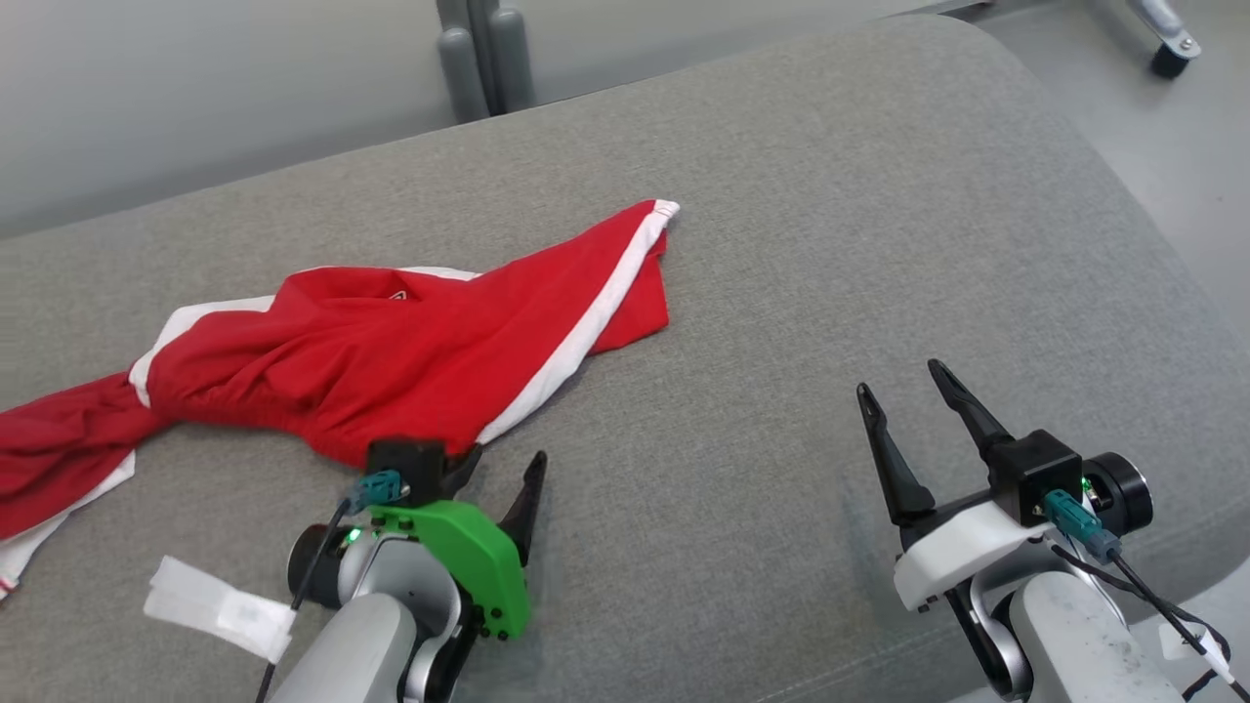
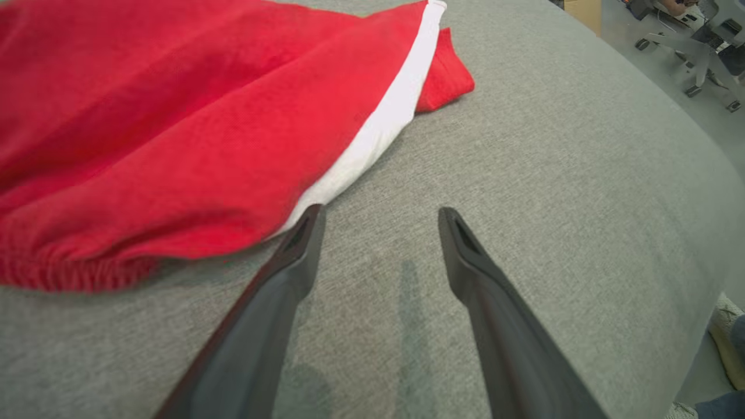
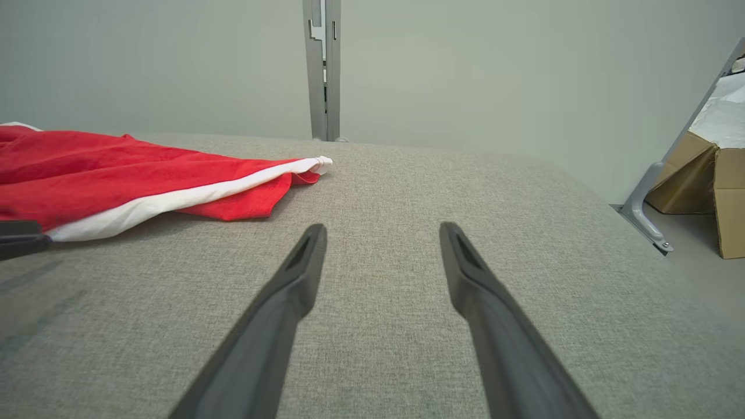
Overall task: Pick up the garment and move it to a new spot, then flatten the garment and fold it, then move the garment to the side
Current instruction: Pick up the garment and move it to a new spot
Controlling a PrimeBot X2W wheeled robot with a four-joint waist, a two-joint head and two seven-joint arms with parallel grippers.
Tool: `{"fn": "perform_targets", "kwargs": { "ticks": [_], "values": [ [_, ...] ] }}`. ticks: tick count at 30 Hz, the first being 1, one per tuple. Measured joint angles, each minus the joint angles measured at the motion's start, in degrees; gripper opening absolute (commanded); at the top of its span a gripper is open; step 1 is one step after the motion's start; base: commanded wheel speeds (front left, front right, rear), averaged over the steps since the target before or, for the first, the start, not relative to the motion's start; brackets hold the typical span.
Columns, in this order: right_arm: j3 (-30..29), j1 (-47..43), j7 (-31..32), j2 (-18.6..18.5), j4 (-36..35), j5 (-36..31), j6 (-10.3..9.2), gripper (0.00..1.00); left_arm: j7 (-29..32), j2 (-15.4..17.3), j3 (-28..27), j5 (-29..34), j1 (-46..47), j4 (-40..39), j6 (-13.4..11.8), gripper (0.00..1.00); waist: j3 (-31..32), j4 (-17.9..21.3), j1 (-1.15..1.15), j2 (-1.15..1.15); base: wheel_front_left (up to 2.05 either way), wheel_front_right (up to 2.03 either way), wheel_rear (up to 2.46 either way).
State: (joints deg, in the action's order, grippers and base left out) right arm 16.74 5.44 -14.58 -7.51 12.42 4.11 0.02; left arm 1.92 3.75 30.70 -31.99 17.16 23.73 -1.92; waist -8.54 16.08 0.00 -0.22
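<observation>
A red garment (image 1: 391, 351) with white side stripes lies crumpled on the left half of a grey cushion (image 1: 830, 244). Its far corner points up and right; its left end trails off the view's edge. My left gripper (image 1: 503, 459) is open at the garment's near edge, holding nothing. In the left wrist view the garment (image 2: 174, 128) lies just past the left finger (image 2: 294, 256), whose tip meets the white stripe. My right gripper (image 1: 903, 386) stands open over bare cushion at the lower right, well clear of the cloth. From the right wrist view the garment (image 3: 116, 174) sits far left.
The cushion's rounded right edge (image 1: 1152, 244) drops to a pale floor. A grey post (image 1: 483, 54) and wall stand behind. Cardboard boxes (image 3: 710, 186) rest on the floor at the right. A chair caster (image 1: 1167, 54) shows at the top right. A shoe (image 2: 730, 343) appears beside the cushion.
</observation>
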Motion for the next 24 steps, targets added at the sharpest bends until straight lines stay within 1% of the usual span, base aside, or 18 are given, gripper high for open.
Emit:
{"fn": "perform_targets", "kwargs": {
  "ticks": [5, 11, 14, 24],
  "values": [
    [0.45, -0.09, 0.00, 0.08, 0.07, -0.03, 0.65, 1.00, -1.68, 2.03, -1.59, 0.05, -2.04, 1.56, -1.26, 1.00, 1.06, -3.63, 0.00, 0.00, 0.00, 0.00, 0.00],
    [2.04, -0.09, 0.00, 0.54, 0.54, -0.12, 1.67, 1.00, -4.01, 2.90, -4.93, -0.20, -2.15, 2.23, -2.20, 1.00, 1.87, -6.44, 0.00, 0.00, 0.00, 0.00, 0.00],
    [2.48, -0.08, 0.00, 0.63, 0.91, -0.19, 2.46, 1.00, -4.55, 3.02, -5.35, -0.21, -2.15, 3.07, -2.22, 1.00, 2.09, -6.41, 0.00, 0.00, 0.00, 0.00, 0.00],
    [2.70, -0.06, 0.00, 1.22, 1.03, -0.21, 2.50, 1.00, -4.55, 3.56, -5.76, -0.21, -2.14, 5.38, -2.33, 1.00, 1.39, -3.85, 0.00, 0.00, 0.00, 0.00, 0.00]
  ]
}}
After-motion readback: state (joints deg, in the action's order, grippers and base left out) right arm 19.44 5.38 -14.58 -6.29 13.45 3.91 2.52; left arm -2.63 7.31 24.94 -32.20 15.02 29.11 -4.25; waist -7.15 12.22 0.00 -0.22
